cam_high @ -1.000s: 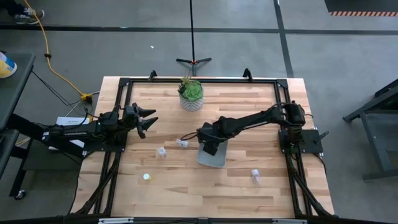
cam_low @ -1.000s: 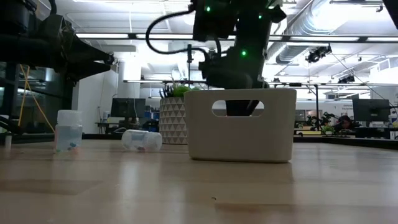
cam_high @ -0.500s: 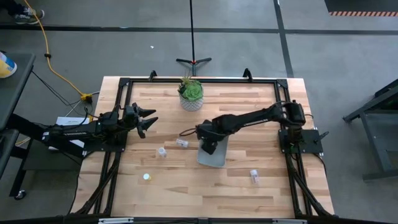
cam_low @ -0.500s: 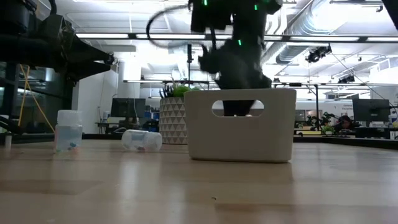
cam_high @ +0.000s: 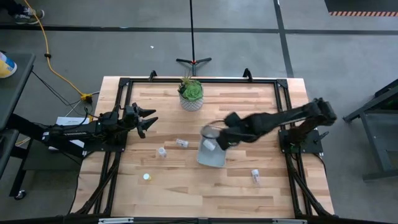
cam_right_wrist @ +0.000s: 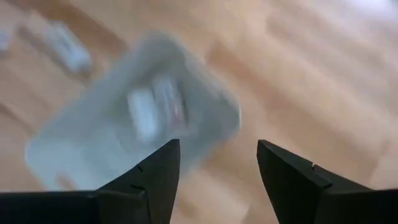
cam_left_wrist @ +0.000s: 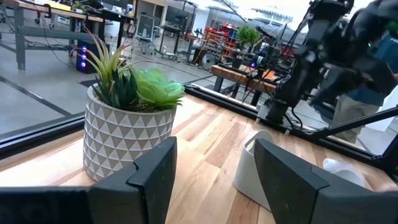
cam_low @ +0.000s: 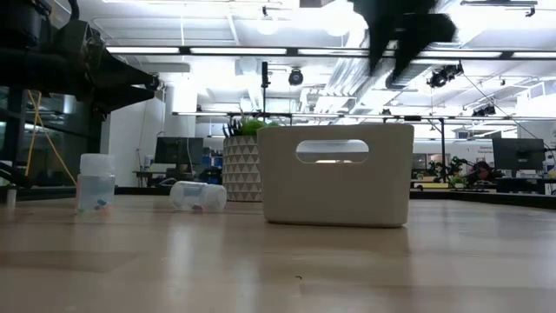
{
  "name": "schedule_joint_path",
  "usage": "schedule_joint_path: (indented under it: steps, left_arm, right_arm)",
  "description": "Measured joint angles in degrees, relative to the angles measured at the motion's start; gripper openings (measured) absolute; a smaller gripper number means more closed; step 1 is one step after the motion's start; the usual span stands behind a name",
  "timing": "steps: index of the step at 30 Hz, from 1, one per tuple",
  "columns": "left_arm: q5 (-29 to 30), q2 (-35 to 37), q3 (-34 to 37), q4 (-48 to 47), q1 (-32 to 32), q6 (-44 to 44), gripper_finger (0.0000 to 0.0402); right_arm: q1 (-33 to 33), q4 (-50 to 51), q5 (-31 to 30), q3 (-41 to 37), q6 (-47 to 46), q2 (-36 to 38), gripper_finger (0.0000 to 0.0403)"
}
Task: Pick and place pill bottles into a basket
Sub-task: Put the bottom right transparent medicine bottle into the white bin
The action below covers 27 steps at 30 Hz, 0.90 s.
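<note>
Right hand up over the basket, fingers about half open, nothing between them. One pill bottle lying inside the basket, maybe a second beside it, too blurred to say. Basket near bench centre, a touch toward the right edge.

Left hand parked by the left edge, fingers apart, empty, facing the potted plant at the far edge.

Outside the basket: tipped bottle just left of it, upright bottle a bit further left, another toward the near right corner, and a small yellowish-capped one toward the near left.

So approx. one in, several to go. Next pick prob. the bottle toward the near right corner.

Risks, as a guess:
- Tipped bottle round, lying flat, so likely to roll off if fingers close off-centre.
- Close to the basket wall, so a low sweep could clip the rim and shove the basket.
- Upright bottles tiny and light, so a nudge before closing could topple them.
- Fast arm swing, so overshoot on approach possible.
</note>
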State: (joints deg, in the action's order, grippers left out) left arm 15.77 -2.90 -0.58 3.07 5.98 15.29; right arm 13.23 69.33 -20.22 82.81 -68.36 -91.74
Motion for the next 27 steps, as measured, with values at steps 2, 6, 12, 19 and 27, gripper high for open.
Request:
schedule_joint_path:
  steps: [2,6,12,19,27]
  left_arm:
    - [0.0,0.0,0.0,0.0,0.0,0.0,0.0250]
    - [0.0,0.0,0.0,0.0,0.0,0.0,0.0250]
    - [0.0,0.0,0.0,0.0,0.0,0.0,0.0250]
    - [0.0,0.0,0.0,0.0,0.0,0.0,0.0250]
    - [0.0,0.0,0.0,0.0,0.0,0.0,0.0250]
  right_arm:
    - [1.9,0.2,5.2,-3.7,-7.8,2.0,0.0206]
    - [5.1,-0.1,20.3,-9.6,-18.7,3.4,0.0211]
    - [11.2,-6.3,25.5,-13.9,-25.3,3.2,0.0220]
    - [16.8,-8.1,26.4,-19.4,-31.4,3.0,0.0222]
    - [18.7,-22.0,27.8,-27.6,-33.7,2.9,0.0223]
